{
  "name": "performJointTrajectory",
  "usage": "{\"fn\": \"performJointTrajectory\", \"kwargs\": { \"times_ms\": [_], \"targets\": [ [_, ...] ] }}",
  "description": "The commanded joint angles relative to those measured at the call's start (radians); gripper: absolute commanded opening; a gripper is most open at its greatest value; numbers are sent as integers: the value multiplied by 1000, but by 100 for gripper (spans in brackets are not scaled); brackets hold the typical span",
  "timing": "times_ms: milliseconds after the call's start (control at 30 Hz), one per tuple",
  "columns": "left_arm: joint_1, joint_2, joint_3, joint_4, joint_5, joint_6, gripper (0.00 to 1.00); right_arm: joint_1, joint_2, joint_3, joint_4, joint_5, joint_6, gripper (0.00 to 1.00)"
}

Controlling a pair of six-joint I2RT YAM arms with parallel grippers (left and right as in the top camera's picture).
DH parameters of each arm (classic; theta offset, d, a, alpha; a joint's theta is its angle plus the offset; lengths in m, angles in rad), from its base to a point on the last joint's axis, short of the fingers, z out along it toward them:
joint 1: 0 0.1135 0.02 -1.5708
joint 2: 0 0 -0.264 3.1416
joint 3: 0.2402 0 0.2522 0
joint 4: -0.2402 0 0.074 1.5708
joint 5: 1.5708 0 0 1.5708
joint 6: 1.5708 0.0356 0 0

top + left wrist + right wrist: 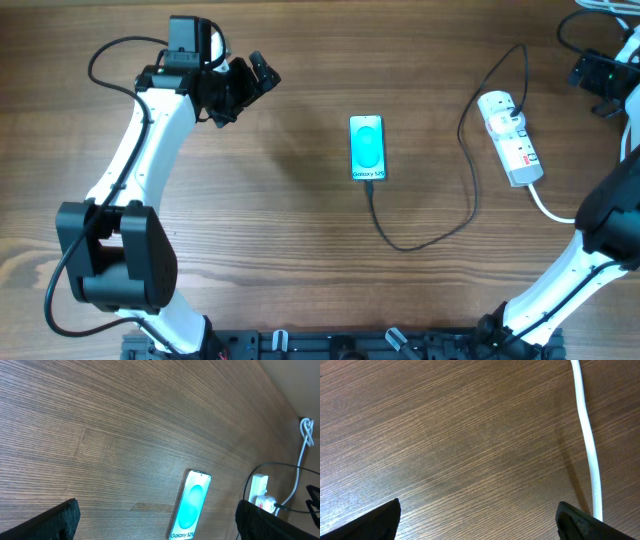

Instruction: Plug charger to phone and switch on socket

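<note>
The phone [367, 147] lies flat mid-table with its cyan screen lit; it also shows in the left wrist view [191, 506]. The thin black charger cable [430, 238] runs from the phone's near end in a loop up to a plug on the white socket strip [510, 138] at the right, which also shows in the left wrist view [261, 493]. My left gripper [252, 78] is open and empty left of centre, well away from the phone. My right gripper [600, 78] is open and empty at the far right, beyond the strip.
The socket's thick white cord [548, 208] curves from the strip's near end under the right arm toward the far right corner, and it crosses the right wrist view [587, 445]. More cables [590, 15] hang at the far right corner.
</note>
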Motion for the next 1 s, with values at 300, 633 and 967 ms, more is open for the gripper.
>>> {"fn": "performJointTrajectory", "kwargs": {
  "times_ms": [300,633,967],
  "targets": [
    [6,-174,-48,-60,-259,50,100,-3,-26,13,5,13,4,100],
    [-86,-217,-604,624,-230,56,100,-2,-26,13,5,13,4,100],
    [-182,-374,-1075,1091,-336,45,100,-2,-26,13,5,13,5,100]
  ]
}}
